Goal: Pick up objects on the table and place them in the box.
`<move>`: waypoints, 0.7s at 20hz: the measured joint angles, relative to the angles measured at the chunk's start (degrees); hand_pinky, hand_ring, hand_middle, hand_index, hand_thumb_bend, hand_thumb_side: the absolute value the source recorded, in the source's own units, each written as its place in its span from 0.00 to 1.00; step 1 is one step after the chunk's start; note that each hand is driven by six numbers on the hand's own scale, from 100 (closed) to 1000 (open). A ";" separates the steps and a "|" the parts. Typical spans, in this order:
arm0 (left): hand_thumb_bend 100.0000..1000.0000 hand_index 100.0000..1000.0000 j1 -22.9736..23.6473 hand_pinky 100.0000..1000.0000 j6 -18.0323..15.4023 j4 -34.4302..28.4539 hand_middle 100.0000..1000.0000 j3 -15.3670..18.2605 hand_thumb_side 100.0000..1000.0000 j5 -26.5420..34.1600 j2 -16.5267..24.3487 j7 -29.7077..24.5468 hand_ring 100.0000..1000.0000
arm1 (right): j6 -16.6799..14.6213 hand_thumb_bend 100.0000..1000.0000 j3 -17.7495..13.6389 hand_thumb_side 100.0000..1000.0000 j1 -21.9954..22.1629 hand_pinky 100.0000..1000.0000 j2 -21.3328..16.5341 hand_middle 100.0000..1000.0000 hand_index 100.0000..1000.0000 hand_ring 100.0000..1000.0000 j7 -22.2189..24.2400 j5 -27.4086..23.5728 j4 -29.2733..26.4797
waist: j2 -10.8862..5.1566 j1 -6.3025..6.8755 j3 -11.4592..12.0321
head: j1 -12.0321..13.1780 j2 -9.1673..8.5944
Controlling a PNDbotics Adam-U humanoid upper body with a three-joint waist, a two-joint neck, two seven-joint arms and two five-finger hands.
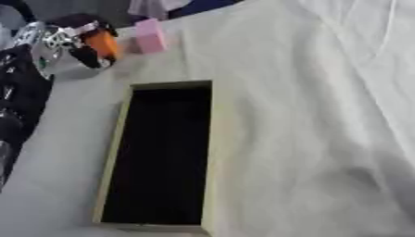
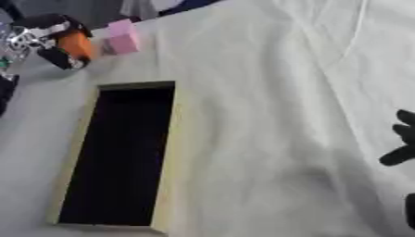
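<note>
An orange object [image 1: 103, 44] sits in my left hand [image 1: 71, 39] at the upper left, above the table's far left part, with black fingers curled round it. Just right of it a pink block [image 1: 150, 36] stands on the white cloth. The open box [image 1: 214, 139], pale-walled with a dark inside, lies lengthwise in the middle-left, and its far end is a short way below the hand. Nothing can be made out inside it. Only the dark fingers of my right hand [image 2: 399, 155] show, relaxed, at the right edge of the right eye view.
A wrinkled white cloth [image 1: 324, 115] covers the table and is bare right of the box. My left arm [image 1: 16, 102] runs black along the left edge. Dark and pale shapes [image 1: 162, 5] lie beyond the table's far edge.
</note>
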 measured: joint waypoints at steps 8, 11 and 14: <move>0.09 0.82 0.41 0.54 -1.28 -1.06 0.72 -0.10 0.00 3.29 -0.11 0.35 0.61 | 0.21 0.00 -0.03 0.61 0.99 0.88 0.31 0.54 0.88 0.96 -0.24 -0.17 0.00 | -1.58 -1.50 1.80 | -0.98 2.04; 0.09 0.81 0.50 0.53 -2.04 -2.83 0.71 -0.60 0.00 4.48 -0.12 1.11 0.59 | 0.17 0.00 -0.26 0.61 1.42 0.88 0.31 0.54 0.88 0.96 -0.28 -0.67 0.00 | -2.64 -2.11 2.76 | -1.25 3.07; 0.07 0.82 0.67 0.53 -3.13 -5.27 0.71 -1.60 0.00 5.68 -0.20 2.00 0.59 | 0.02 0.00 -0.56 0.61 1.94 0.88 0.31 0.54 0.88 0.96 -0.42 -1.44 0.00 | -3.76 -3.32 4.06 | -1.50 4.18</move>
